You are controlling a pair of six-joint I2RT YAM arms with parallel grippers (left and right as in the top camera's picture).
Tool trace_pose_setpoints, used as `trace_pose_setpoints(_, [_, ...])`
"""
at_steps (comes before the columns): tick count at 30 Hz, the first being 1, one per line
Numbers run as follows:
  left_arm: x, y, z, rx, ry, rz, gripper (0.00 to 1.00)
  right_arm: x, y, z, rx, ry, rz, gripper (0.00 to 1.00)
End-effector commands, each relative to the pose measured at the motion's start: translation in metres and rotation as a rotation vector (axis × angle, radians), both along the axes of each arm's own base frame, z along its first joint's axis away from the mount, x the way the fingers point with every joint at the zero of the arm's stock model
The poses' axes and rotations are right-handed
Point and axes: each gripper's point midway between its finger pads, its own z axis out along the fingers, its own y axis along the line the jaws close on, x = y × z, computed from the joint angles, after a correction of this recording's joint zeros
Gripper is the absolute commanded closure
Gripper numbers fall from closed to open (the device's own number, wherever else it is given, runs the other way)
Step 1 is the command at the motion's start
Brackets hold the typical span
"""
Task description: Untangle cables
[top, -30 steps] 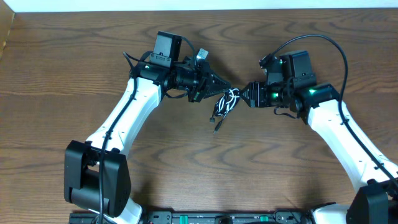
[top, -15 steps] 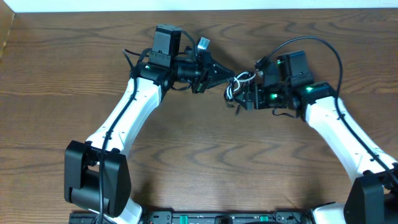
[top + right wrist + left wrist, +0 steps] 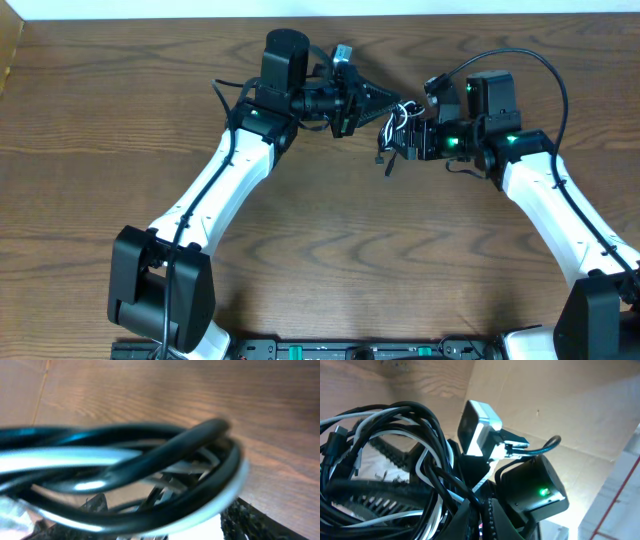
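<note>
The cables (image 3: 400, 122), a small knot of thin black and white flexible cords, hang clear of the brown wood-grain surface (image 3: 320, 240), strung between the two arms. The left gripper (image 3: 393, 104) sits at the knot's upper-left edge, pressed together on a strand of it. The right gripper (image 3: 410, 142) is at the knot's right side, with loops draped close across its camera. It is spread, not pinching; whether it is closing, I cannot tell. Two black plug ends dangle just below the knot.

The risk, as I see it, is that a pull apart now would cinch the loops tighter rather than slide them free, since the black and white strands cross several times. A thin strand could also slip from the left gripper's pinch and drop the whole knot, or a loop could snag on the right gripper's fingers.
</note>
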Motion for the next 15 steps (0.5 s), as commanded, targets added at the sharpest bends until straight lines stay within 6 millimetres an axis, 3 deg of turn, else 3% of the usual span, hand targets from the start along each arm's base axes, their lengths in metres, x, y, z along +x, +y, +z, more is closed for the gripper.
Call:
trace_pose_setpoints(1, [-0.006, -0.003, 0.018, -0.046, 0.052, -0.022, 0.93, 0.016, -0.018, -0.009, -0.077, 0.011, -0.130, 0.37])
trace_pose_setpoints(5, [-0.011, -0.002, 0.044, -0.127, -0.035, -0.098, 0.92, 0.025, -0.033, -0.024, -0.141, 0.039, -0.226, 0.60])
trace_pose_setpoints(6, [-0.013, -0.001, 0.046, -0.133, -0.044, -0.114, 0.92, 0.024, -0.033, -0.026, -0.143, 0.046, -0.225, 0.74])
trace_pose_setpoints(7, [-0.015, 0.000, 0.046, -0.132, -0.084, -0.133, 0.92, 0.020, -0.035, -0.030, -0.156, 0.067, -0.222, 0.99])
trace_pose_setpoints(9, [-0.020, -0.002, 0.041, -0.116, -0.158, -0.163, 0.93, 0.013, -0.037, -0.035, -0.175, 0.098, -0.217, 0.99])
trace_pose_setpoints(11, [-0.025, -0.001, 0.020, -0.058, -0.168, -0.182, 0.92, -0.002, -0.042, -0.046, -0.210, 0.168, -0.213, 0.99])
trace_pose_setpoints(13, [-0.029, 0.008, -0.013, 0.057, -0.166, -0.172, 0.93, -0.016, -0.045, -0.054, -0.236, 0.230, -0.208, 0.99])
trace_pose_setpoints(15, [-0.032, 0.029, -0.062, 0.271, -0.111, -0.123, 0.93, -0.028, -0.054, -0.062, -0.292, 0.280, -0.209, 0.99])
